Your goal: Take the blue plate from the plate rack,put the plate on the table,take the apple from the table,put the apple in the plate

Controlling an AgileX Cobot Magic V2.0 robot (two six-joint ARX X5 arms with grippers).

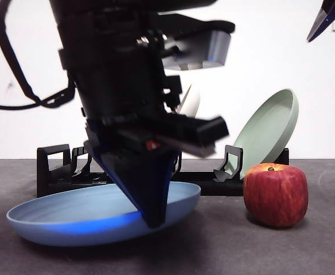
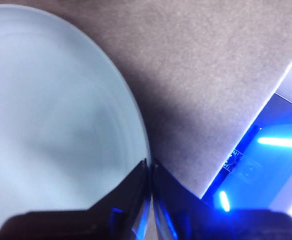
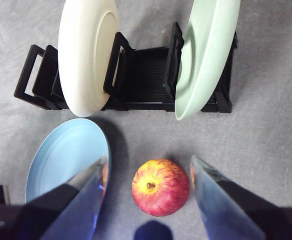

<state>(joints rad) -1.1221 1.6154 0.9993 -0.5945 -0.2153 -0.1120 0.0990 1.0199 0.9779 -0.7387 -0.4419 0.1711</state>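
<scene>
At the lower left of the front view I see the blue plate (image 1: 70, 215) lying on the counter (image 1: 225, 246), a little tilted, and the left gripper (image 1: 150, 215) comes down from above, big and dark, with its tip on the plate's near rim. From the left wrist view the two jaws stand almost together and pinch the rim of the blue plate (image 2: 56, 115), so I read them as closed on it; beside the plate is bare grey counter (image 2: 206, 75). On the right side of the front view the apple (image 1: 275, 195) stands alone on the counter, well apart from the plate, with its stem up. Behind both, across the middle of the frame, is the plate rack (image 1: 55, 169), black and low, and it carries a pale green plate (image 1: 271, 129) leaning to the right and a cream-white plate (image 1: 189, 102), mostly hidden by the arm. The right gripper (image 3: 148, 200) hangs high over the apple (image 3: 160, 187), which shows between its jaws; they are spread wide and hold nothing. In the same view the cream-white plate (image 3: 86, 55) and the pale green plate (image 3: 206, 55) stand in the rack (image 3: 141, 80), and the blue plate (image 3: 66, 155) lies below it at the left of the frame.
</scene>
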